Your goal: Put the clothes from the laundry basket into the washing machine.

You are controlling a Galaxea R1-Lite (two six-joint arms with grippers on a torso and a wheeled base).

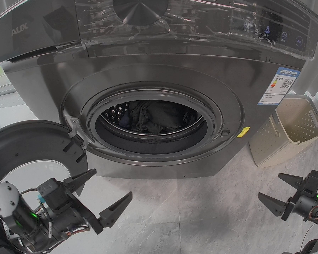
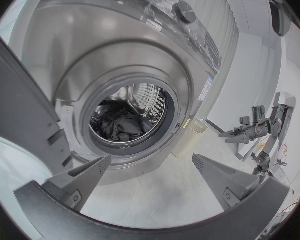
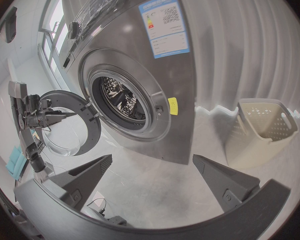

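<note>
We see the clothes (image 1: pixel 152 117), dark and rumpled, lying in the washer's (image 1: pixel 201 71) drum. The basket (image 1: pixel 272 149) beside it looks empty. The left gripper (image 1: pixel 113 182) and right gripper (image 1: pixel 269 185) both hang wide open, holding nothing. Such cloth should be soft and light (it sags), so we'd pinch a raised fold.

free floor (image 1: pixel 187 212) before the open mouth of the washing machine (image 1: pixel 187 71), door (image 1: pixel 31 141) swung out left, laundry basket (image 1: pixel 270 149) right

The left hand (image 1: pixel 113 181) and right hand (image 1: pixel 269 185) are black, with pointed fingers (image 1: pixel 115 207), thin wires (image 1: pixel 28 191) and small green lights (image 1: pixel 33 215).
</note>
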